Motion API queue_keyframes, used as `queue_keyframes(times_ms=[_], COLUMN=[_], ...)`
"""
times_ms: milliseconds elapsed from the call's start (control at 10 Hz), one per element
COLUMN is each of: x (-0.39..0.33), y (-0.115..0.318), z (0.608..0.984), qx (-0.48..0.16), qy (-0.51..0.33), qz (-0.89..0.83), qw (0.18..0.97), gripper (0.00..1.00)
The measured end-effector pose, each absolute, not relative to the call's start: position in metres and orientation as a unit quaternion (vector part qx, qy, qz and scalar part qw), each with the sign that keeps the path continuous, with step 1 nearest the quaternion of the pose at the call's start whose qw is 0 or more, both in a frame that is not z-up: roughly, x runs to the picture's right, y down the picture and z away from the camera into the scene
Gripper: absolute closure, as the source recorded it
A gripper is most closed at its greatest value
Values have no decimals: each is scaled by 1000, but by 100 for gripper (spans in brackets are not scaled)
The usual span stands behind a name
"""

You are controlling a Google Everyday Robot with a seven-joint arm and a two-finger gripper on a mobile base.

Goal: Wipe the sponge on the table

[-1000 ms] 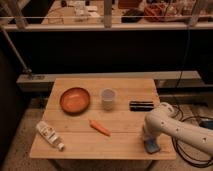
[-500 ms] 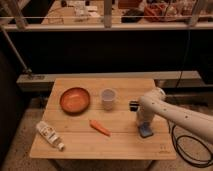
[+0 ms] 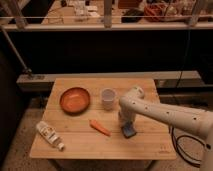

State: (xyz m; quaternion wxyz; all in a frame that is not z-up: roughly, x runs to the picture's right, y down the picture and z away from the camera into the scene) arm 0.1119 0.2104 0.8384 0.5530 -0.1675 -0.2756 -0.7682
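Pale butcher-block wood makes up the table (image 3: 80,142), a roughly square top with long plank lines running left to right and square corners. On its left half, toward the far side, sits a round, shallow bowl (image 3: 75,100), terracotta-orange with a smooth, dull finish. Just right of it stands a small white cup (image 3: 108,98), plain and cylindrical, open at the top. Near the middle of the table lies an orange carrot-like piece (image 3: 100,127), tapered and slanted. At the near left corner a white bottle (image 3: 49,135) lies on its side, cap toward the near edge; its label has dark and reddish patches, but no writing on it can be read. A small dark mark (image 3: 162,146) near the right front corner is also too faint to read.

The sponge (image 3: 130,132), a small soft-looking blue block with a lighter edge, is held at the table top, right of the carrot piece and nearer than the cup. The robot's white arm (image 3: 170,116), smooth-shelled with a row of small dark dots, reaches in from the right. Its gripper (image 3: 125,121) points down at the sponge's far left end, clamped on the sponge.

A black cable (image 3: 176,142) loops over the speckled floor (image 3: 22,135) to the right of the table.
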Motion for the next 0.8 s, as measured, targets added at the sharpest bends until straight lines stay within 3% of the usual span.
queue_keyframes(times_ms=[400,800], x=[95,155], y=[260,285], z=[805,784], qx=[-169,-189], qy=[-280,-270], qz=[-790,-782], qw=[520,528], gripper=[100,100])
